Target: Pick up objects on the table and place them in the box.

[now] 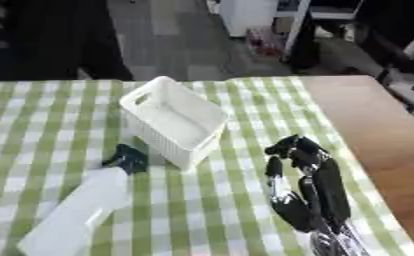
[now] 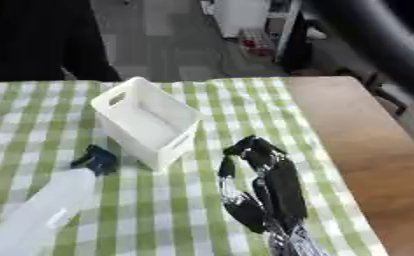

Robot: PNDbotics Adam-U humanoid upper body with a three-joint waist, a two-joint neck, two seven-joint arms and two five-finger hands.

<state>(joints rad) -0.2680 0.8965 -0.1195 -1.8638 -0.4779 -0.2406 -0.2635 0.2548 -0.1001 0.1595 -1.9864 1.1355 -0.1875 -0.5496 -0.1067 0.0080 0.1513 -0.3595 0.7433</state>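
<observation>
Bottle point(image 1: 75, 212) lies diagonally, apparently dark-capped end toward box point(image 1: 177, 120).

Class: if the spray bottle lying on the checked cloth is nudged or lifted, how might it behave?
The spray bottle lies on its side with a rounded body, so it may roll. Its dark nozzle could limit that. It looks pale and plastic, so probably stiff; its fill level can't be seen.

Spray bottle point(image 2: 44, 212) base cut off at 7 o'clock edge; right hand point(image 1: 305, 185) wrist runs off 5 o'clock edge, fingertips blurred; box point(image 1: 177, 120) interior partly hidden behind its near wall.
</observation>
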